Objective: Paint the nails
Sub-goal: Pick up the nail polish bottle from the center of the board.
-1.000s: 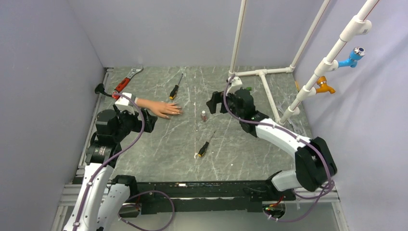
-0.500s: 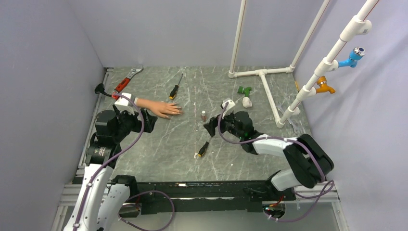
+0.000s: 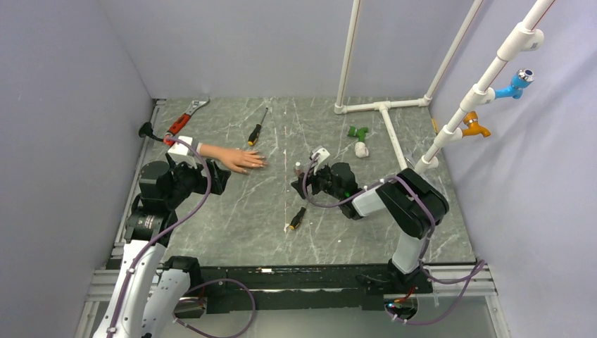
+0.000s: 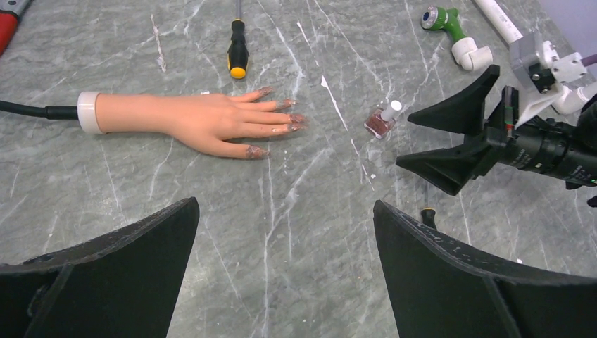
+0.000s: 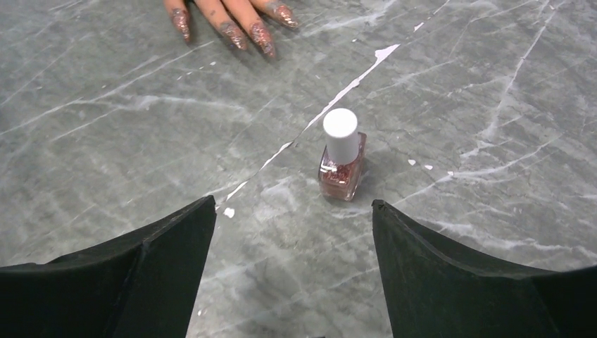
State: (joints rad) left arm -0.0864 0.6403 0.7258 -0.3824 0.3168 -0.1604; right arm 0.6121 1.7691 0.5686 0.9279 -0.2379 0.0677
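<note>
R jaws open, bottle [image 5: 341, 165] at 12 o'clk | L jaws open | nails [image 5: 260, 39] at 11 | bottle prob. light, slick glass, tippy; grip cap [image 5: 340, 134]

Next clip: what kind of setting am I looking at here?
Probably a robot lab test cell, not a salon: a marble-look table boxed by plain walls, a rubber mannequin hand, and a white pipe frame.

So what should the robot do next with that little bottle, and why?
Probably ease the right gripper a little forward, so its open fingers come either side of the polish bottle. The bottle stands upright with its white cap on, just ahead of the fingertips and in line with the gap. It likely needs the bottle before painting the nails.
</note>
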